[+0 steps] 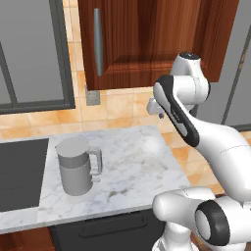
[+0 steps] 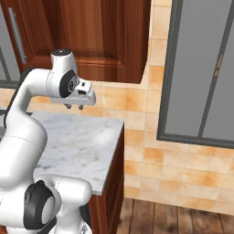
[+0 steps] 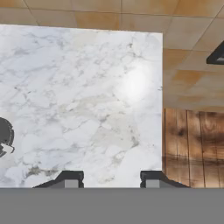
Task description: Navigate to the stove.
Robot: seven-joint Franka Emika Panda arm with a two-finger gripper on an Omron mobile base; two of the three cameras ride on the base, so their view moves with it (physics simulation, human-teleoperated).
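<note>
Desk: white marble with grey veins (image 1: 132, 171), filling the lower middle of the left base view and ending at a square corner in the right base view.
Tool (image 3: 111, 178): two dark finger tips at the bottom of the hand view, spread apart with bare marble between them, pinching nothing; in the right base view it (image 2: 74, 106) hangs over the desk's back edge, left of centre.
Kettle: grey cylindrical metal jug with a handle (image 1: 77, 166), upright on the marble in the lower left of the left base view.
Stove: flat black glass cooktop (image 1: 19, 171), set flush in the desk at the left edge of the left base view, just beyond the kettle and cut off by the frame; no burner rings can be made out.
Bearing: judged from these views, the stove lies to the picture's left of the tool, past the kettle, so the base probably has to drive leftward along the desk.
Backdrop: orange tiled wall (image 1: 117, 105), dark wooden cabinet door with a steel handle (image 1: 147, 34) at the top.
</note>
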